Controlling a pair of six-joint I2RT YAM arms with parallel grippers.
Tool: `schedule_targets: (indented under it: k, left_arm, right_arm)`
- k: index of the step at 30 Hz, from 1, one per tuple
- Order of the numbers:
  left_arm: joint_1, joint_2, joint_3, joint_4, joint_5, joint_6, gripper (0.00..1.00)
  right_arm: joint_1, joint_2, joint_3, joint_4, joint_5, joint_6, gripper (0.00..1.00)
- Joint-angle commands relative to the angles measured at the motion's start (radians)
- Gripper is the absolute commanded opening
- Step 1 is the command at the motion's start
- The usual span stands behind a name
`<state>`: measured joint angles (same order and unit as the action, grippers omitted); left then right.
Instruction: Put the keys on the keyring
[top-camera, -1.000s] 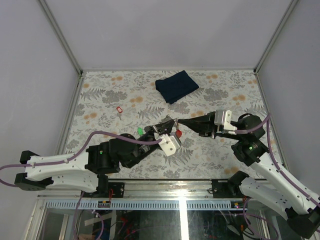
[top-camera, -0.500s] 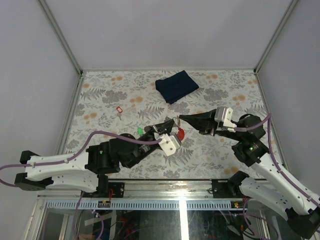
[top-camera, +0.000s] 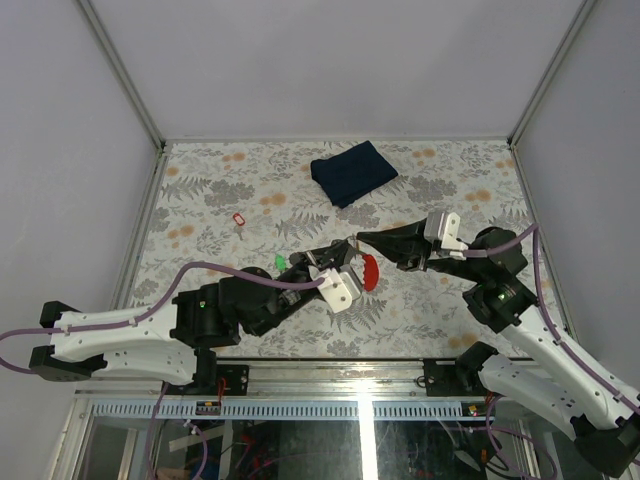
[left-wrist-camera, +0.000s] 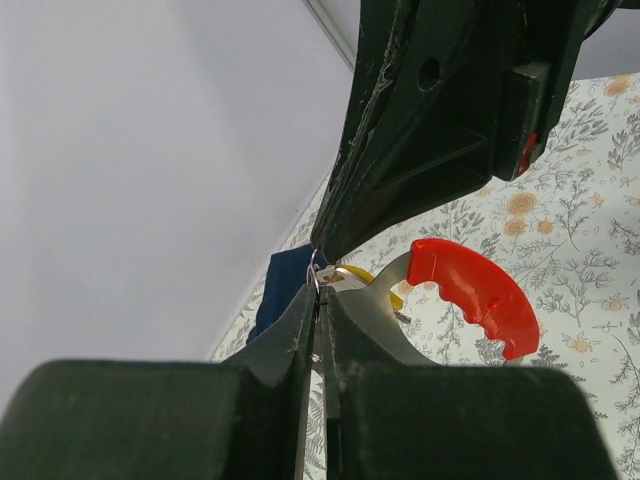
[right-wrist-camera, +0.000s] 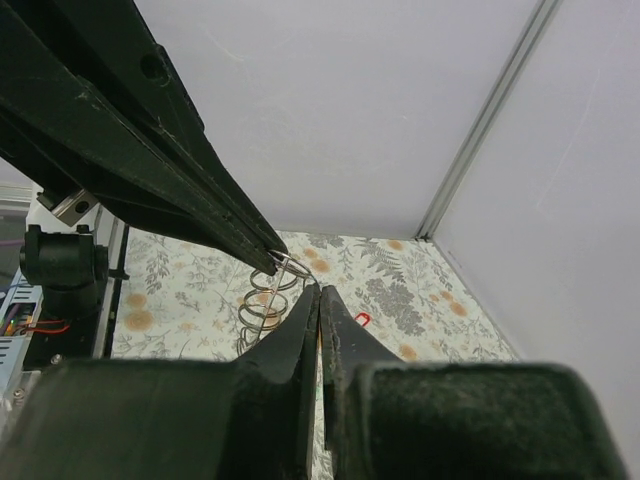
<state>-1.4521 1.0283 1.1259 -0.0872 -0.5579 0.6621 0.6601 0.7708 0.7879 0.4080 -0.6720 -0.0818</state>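
Left pincer (left-wrist-camera: 318, 296), right pincer (right-wrist-camera: 319, 296) both nipping keyring (left-wrist-camera: 372, 316), yellow key (left-wrist-camera: 352, 272) clearly visible only from left wrist

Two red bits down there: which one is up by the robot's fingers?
The larger curved red tag, hanging where both arms' fingers meet. The small red piece lies alone on the table, off to the left.

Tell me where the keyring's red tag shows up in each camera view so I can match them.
Top external: red tag just right of and below picture centre.
Left wrist: red tag right of centre, large and curved.
Right wrist: not in view.
Shared landmark: the thin metal ring, seen in all three.
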Motion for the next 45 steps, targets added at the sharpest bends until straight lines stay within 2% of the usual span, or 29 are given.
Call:
schedule_targets:
  k: [1, 6, 11, 15, 23, 32, 39, 45]
  left_arm:
    - [-0.006, -0.002, 0.032, 0.032, 0.014, -0.013, 0.00]
    - [-0.006, -0.006, 0.033, 0.025, 0.026, -0.028, 0.00]
    - [-0.006, -0.039, 0.026, 0.011, 0.072, -0.087, 0.00]
    - [-0.006, -0.102, -0.014, 0.029, 0.110, -0.209, 0.00]
    - [-0.004, -0.304, -0.192, 0.185, 0.201, -0.390, 0.00]
    - [-0.003, -0.447, -0.390, 0.356, 0.289, -0.490, 0.00]
    - [-0.004, -0.475, -0.420, 0.388, 0.302, -0.472, 0.00]
    - [-0.002, -0.447, -0.391, 0.360, 0.338, -0.469, 0.00]
  right_arm:
    - [-0.001, 0.010, 0.032, 0.012, 0.018, 0.018, 0.06]
    - [-0.001, -0.001, 0.033, 0.027, 0.020, 0.014, 0.21]
    - [-0.001, -0.042, 0.024, 0.023, 0.005, -0.027, 0.30]
    - [-0.001, -0.073, 0.043, -0.017, -0.070, -0.044, 0.31]
    - [-0.001, -0.060, 0.128, -0.132, -0.241, -0.014, 0.29]
    - [-0.001, 0.031, 0.165, -0.008, -0.326, 0.114, 0.34]
    - [0.000, 0.096, 0.158, 0.069, -0.328, 0.179, 0.38]
    - [0.021, 0.133, 0.129, 0.204, -0.363, 0.267, 0.39]
